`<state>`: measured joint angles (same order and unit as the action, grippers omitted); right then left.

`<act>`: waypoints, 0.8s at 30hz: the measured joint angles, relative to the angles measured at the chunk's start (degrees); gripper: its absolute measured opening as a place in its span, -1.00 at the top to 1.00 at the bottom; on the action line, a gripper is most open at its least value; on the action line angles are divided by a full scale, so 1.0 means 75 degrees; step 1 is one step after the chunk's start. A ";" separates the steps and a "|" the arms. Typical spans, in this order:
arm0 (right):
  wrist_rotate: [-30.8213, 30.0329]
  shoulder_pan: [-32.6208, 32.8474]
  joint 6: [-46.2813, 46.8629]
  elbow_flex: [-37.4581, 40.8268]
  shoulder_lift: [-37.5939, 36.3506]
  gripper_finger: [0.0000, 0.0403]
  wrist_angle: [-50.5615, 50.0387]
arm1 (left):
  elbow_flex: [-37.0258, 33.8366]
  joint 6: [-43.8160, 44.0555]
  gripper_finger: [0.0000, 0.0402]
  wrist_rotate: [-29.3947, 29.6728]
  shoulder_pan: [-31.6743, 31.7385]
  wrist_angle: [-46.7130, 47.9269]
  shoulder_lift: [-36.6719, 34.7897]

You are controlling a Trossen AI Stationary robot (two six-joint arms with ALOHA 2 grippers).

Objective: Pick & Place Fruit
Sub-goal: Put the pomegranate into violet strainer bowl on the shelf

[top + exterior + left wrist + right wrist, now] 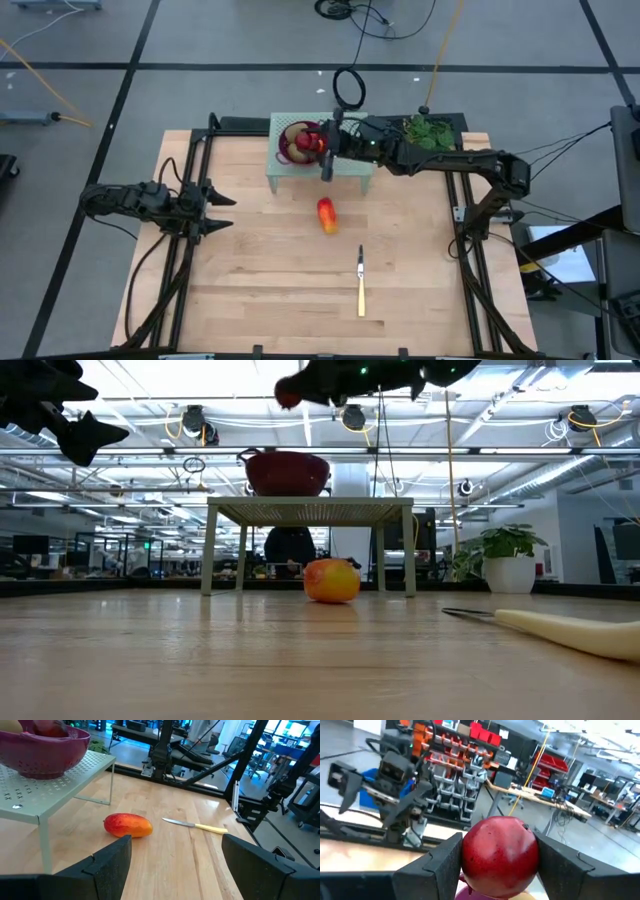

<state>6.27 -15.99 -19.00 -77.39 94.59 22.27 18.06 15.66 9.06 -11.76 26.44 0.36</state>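
Note:
My right gripper (326, 147) hangs over the near-right rim of the purple colander (296, 142), shut on a dark red ball (500, 857). The colander stands on a pale green perforated rack (352, 175) and holds more fruit (303, 146). In the low view the ball (288, 398) is well above the colander (287, 472). A red-orange-yellow oblong fruit (327, 214) lies on its side on the table, also seen in the left wrist view (128, 825). My left gripper (218, 210) waits open at the table's left, raised off it. My right gripper pinches the dark red ball between its two fingers (437, 865), one on each side of the ball's middle (470, 860). The ball is lifted clear, above the colander's rim.
A yellow-handled knife (361, 282) lies on the table nearer than the oblong fruit. A potted plant (428, 132) stands at the far right, behind my right arm. Bare wood (260, 290) spreads across the near half of the table.

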 joint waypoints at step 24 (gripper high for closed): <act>0.0384 -0.0382 -0.0581 -0.0955 0.1121 -0.14 -0.1194 | 0.0000 0.0202 -0.54 0.0249 0.0002 -0.0017 0.0000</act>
<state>9.16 -18.85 -23.36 -84.55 103.00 13.31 18.06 17.17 10.93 -11.75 26.30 0.36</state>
